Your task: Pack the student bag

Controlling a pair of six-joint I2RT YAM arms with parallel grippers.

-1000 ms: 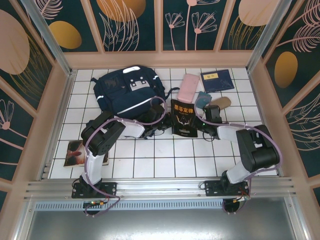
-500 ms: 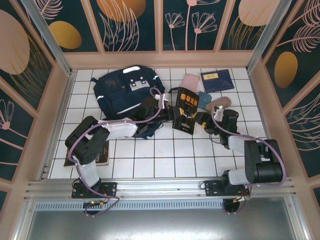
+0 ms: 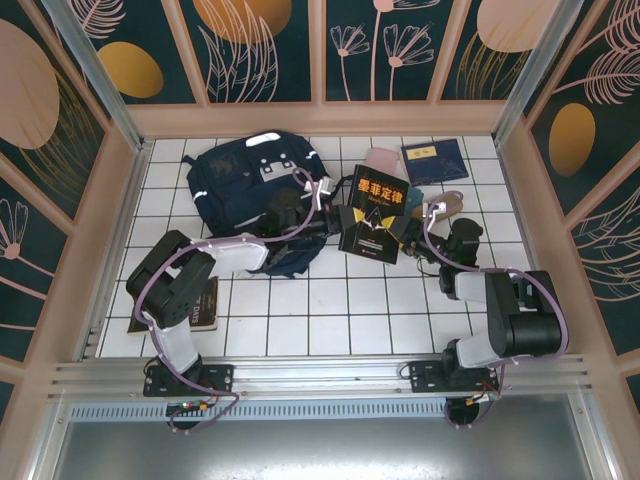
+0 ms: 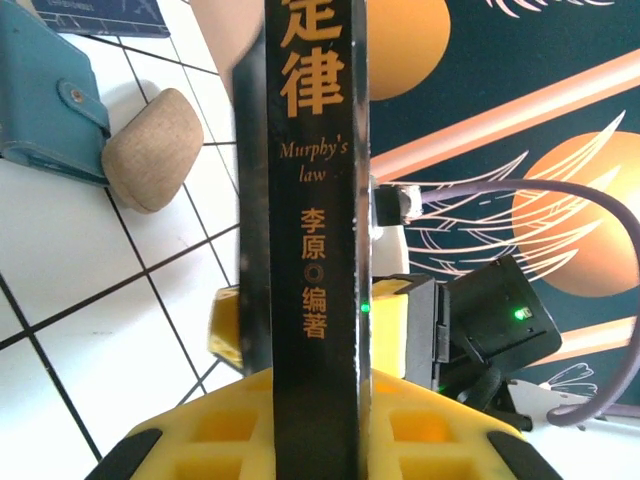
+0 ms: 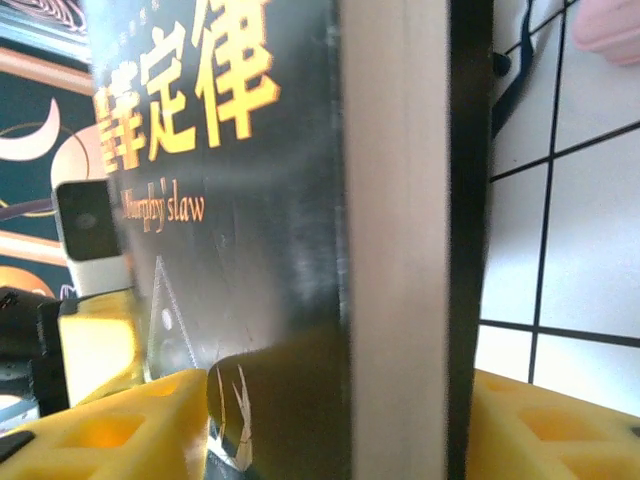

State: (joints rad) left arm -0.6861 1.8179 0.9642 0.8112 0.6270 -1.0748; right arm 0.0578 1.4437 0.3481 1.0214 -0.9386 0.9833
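The student bag [image 3: 250,180], a large navy backpack, lies at the back left of the tiled floor. Just right of it a black book [image 3: 372,215] with orange Chinese lettering is held up off the tiles between both grippers. My left gripper [image 3: 337,220] is shut on the book's left edge, and the spine [image 4: 315,200] reading "Murphy's law" stands between its yellow fingers [image 4: 200,440]. My right gripper [image 3: 405,232] is still closing on the right edge, where the cover and pale page edge [image 5: 390,220] fill the gap between its fingers [image 5: 110,420].
A pink pouch [image 3: 378,160], a flat navy book [image 3: 434,160], a teal wallet [image 4: 45,95] and a tan pouch [image 4: 150,150] lie behind and right of the held book. Another book [image 3: 170,305] lies at the front left beside the left arm. Walls ring the floor.
The black book lay flat on the tiles a second ago. My left gripper has closed on its edge and raised it, keeping its cover facing mostly up and carrying it slightly toward the back.
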